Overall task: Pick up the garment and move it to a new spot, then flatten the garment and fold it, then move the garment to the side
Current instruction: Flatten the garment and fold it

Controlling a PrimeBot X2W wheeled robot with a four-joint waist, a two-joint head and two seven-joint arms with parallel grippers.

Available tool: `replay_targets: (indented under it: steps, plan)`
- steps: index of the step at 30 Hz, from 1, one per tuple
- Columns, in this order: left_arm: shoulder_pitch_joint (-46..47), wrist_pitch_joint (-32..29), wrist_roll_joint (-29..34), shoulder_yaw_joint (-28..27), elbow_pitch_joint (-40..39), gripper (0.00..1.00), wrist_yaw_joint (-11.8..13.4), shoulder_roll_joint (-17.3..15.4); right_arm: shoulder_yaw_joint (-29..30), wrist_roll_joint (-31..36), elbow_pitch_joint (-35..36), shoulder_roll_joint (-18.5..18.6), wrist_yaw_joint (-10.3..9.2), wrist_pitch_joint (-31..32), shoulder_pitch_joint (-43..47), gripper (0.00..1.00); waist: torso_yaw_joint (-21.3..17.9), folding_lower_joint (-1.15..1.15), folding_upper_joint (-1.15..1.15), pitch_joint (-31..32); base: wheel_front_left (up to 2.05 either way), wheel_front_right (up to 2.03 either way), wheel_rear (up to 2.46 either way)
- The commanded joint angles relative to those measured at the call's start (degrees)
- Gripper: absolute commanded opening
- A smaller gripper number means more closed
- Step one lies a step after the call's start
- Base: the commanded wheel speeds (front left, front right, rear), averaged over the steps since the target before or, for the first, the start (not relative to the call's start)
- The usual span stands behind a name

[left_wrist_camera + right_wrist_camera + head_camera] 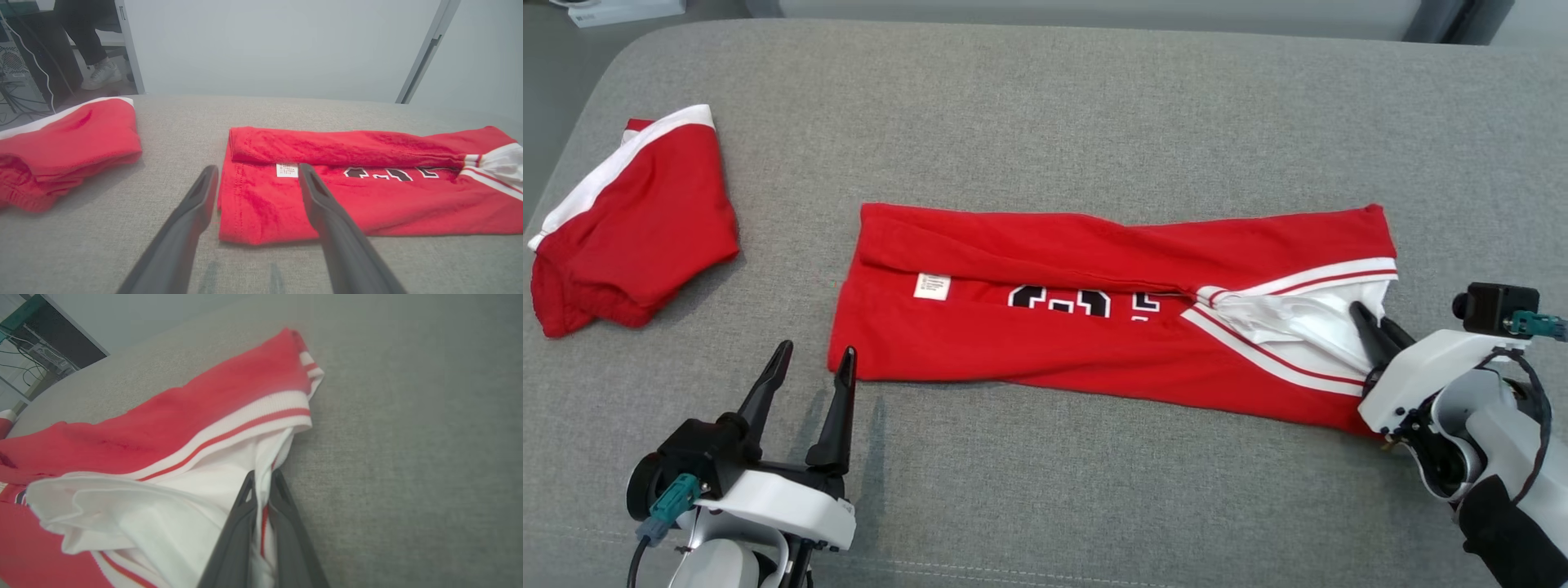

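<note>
Centrally, the garment (1094, 327), a red jersey doubled lengthwise into a long band, is lying across the middle of the grey cushion (1045, 106). The right gripper (1372, 317) is pinching the white-and-red trim at the band's right end, its fingers (237, 539) pressing nearly together on a thin fold of cloth. The left gripper (817, 351) is hovering just beside the near left corner, fingers spread wide, holding nothing. Judging by its drape, the cloth is behaving as light, limp and slack: lifted from one end alone, its layers are likely to sag and slide apart, so the hemmed left corner is offering the natural second hold. A second red garment (637, 220) is resting well apart, far left.
</note>
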State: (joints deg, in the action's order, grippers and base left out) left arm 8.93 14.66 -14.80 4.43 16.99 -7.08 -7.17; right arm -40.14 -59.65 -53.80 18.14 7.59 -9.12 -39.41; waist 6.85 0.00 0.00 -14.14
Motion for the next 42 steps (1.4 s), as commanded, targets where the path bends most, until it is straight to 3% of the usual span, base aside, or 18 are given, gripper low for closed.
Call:
replay_targets:
  steps: [1, 14, 24, 30, 42]
  plan:
    - [0.9, 0.3, -0.3, -1.8, -1.6, 1.0, -0.4, -1.6, -0.6, -0.4, -0.7, 2.1, -0.1, -1.3, 0.5, 0.0, -0.4, 0.0, 0.0, 0.5, 0.0, 0.0, 0.0]
    - [-0.3, 0.3, -0.8, -0.7, -1.8, 1.0, -0.4, -1.9, -1.6, -0.6, -0.9, 9.6, -0.1, -2.4, -0.3, 0.0, -5.0, 0.0, 0.0, 2.0, 0.0, 0.0, 0.0]
    - [0.0, 0.3, -1.4, 0.8, -0.7, 1.0, -0.4, -1.3, -4.7, -1.8, 16.2, 10.8, -0.1, -2.1, -2.3, 0.0, -6.4, 0.0, 0.0, 2.2, 0.0, 0.0, 0.0]
    - [0.7, 0.3, -1.4, 1.9, -0.8, 1.0, -0.4, -0.9, -8.7, -0.8, 25.9, 8.9, -0.1, 1.5, -3.5, 0.0, -3.6, 0.0, 0.0, 2.0, 0.0, 0.0, 0.0]
    - [0.7, 0.3, -1.6, 3.5, -1.5, 1.0, -0.4, 0.9, -13.7, 0.7, 25.9, 2.5, -0.1, 5.8, -6.8, 0.0, 5.4, 0.0, 0.0, 0.7, 0.0, 0.0, 0.0]
